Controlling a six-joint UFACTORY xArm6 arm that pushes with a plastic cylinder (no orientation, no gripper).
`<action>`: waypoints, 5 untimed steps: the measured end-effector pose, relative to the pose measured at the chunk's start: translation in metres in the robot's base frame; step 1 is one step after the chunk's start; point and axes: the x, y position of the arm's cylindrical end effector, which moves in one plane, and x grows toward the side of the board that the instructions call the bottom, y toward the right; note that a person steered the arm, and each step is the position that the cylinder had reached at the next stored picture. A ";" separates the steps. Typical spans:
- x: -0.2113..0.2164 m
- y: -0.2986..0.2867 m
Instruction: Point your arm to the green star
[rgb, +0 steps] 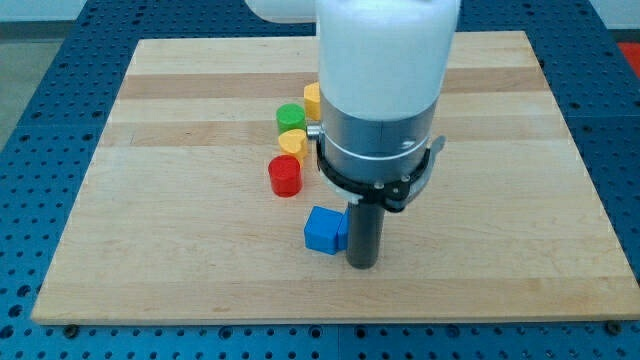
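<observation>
Tool is a bare rod with no jaws, so it's not clamping or holding anything. The tip (362, 266) is down on the bench (180, 250) at the view's bottom centre, hard against the right side of the blue block (323, 230); can't tell if it's touching or just beside. The target is the only green block (290, 116) in view, well up and left of the tip. It looks rounded from here, so I can't confirm the star shape. It sits in a tight cluster: one yellow block (292, 141) just below it, another yellow (312, 98) up-right of it and half hidden by the arm, and the red cylinder (285, 176) lower still. A straight line from the tip to green would likely shove blue and then graze the lower yellow, so don't take it. Suggest you back off slightly to the view's right to clear blue, loop under it, and run up the open bench left of red. Then come in on green from its left side, which looks free. Go slow on the last stretch and stop just beside it. This is a pointing job, so a nudge that scatters the cluster is the main risk. The arm hides the board behind it, so check there before you swing.
</observation>
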 end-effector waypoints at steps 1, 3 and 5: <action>-0.002 0.000; 0.028 0.000; -0.005 0.103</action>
